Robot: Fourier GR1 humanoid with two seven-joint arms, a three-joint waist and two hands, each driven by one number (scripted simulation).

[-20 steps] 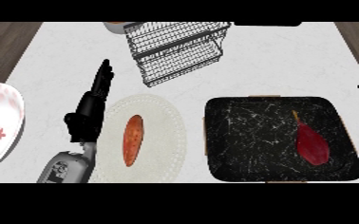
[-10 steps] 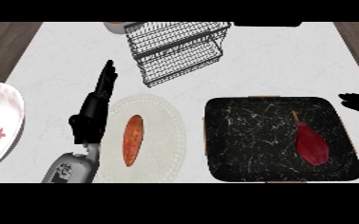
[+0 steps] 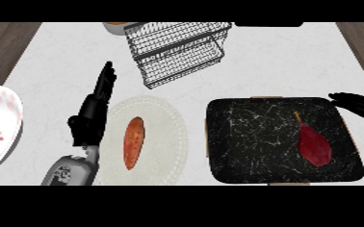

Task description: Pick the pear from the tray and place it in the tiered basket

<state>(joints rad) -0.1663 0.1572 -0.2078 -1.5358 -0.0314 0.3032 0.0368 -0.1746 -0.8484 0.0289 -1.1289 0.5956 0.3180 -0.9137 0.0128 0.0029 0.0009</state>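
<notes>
The dark red pear (image 3: 314, 146) lies on the right half of the black marbled tray (image 3: 249, 139), its fat end toward the near edge and its thin stem pointing up and slightly left, so its long axis runs almost straight away from the robot. The right hand (image 3: 348, 101) shows only as dark fingers at the view's right edge, just past the tray's far right corner; whether those fingers are wide or curled I cannot tell. It is much the nearer hand, and the pear lies from it toward the robot and a little left, with nothing between them but bare tray. The left hand (image 3: 91, 115) rests on the worktop (image 3: 284, 62) left of the white plate (image 3: 167, 134), fingers straight and holding nothing. An orange oblong food (image 3: 133, 142) lies on that plate. The wire tiered basket (image 3: 177, 50) stands at the far side, well apart from the tray and up to its left, so the carry likely crosses open worktop.
</notes>
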